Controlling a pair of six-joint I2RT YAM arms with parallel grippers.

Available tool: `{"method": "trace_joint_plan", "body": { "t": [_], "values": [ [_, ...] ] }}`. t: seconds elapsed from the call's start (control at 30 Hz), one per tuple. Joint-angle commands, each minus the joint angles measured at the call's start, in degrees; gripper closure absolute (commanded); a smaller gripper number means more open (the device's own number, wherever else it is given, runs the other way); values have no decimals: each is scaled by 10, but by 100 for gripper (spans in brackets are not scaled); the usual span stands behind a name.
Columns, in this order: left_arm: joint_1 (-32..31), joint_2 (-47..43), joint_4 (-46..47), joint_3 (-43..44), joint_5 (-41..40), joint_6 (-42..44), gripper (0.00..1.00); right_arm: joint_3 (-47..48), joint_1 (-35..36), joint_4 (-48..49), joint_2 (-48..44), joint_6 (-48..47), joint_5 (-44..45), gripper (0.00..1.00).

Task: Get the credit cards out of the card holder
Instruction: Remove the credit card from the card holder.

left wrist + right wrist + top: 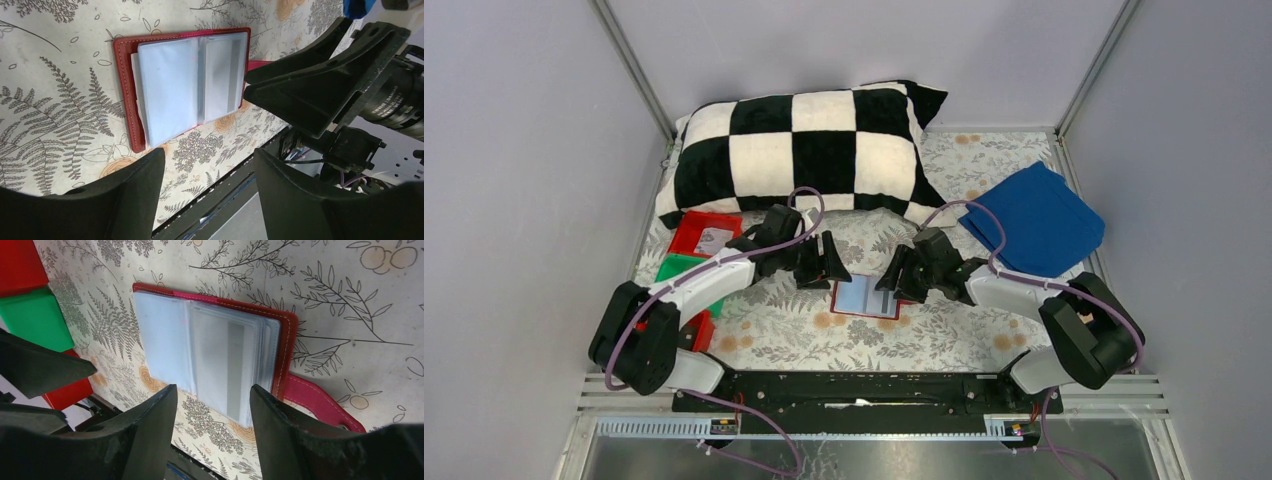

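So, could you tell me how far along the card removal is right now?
Barely begun. Done: the card holder lies open on the table. In hand: nothing; the left fingers and right fingers are both open and empty, flanking it. Left: at least one striped card sits tucked inside it, and no loose card shows beside it, so every removal remains.

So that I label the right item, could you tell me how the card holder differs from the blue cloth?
Colour: the card holder is red with pale clear sleeves; the blue cloth is plain blue. Size: the card holder is much smaller than the blue cloth. State: the card holder lies open; the blue cloth lies folded. Both lie flat on the floral table cover.
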Motion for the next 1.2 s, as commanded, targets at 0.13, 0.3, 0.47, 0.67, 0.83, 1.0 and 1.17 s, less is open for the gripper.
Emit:
{"method": "trace_joint_plan", "body": {
  "t": [0.13,0.3,0.47,0.67,0.83,1.0,1.17],
  "values": [
    [-3,42,62,-8,43,31,29,-2,5,52,17,4,-30,38],
    [-4,47,90,-31,36,19,28,0,5,60,27,6,-35,37],
    [-3,61,121,-58,32,-3,29,-8,6,28,-3,-5,16,37],
    [-4,65,169,-87,43,-39,29,-10,6,30,-1,-13,15,36],
    [-4,77,169,-86,46,-35,29,-5,6,41,14,-12,-3,40],
    [-4,86,200,-96,54,-46,29,-7,6,47,9,-12,-6,40],
    [-5,89,205,-100,54,-49,29,-12,6,39,8,-3,6,40]
  ]
}}
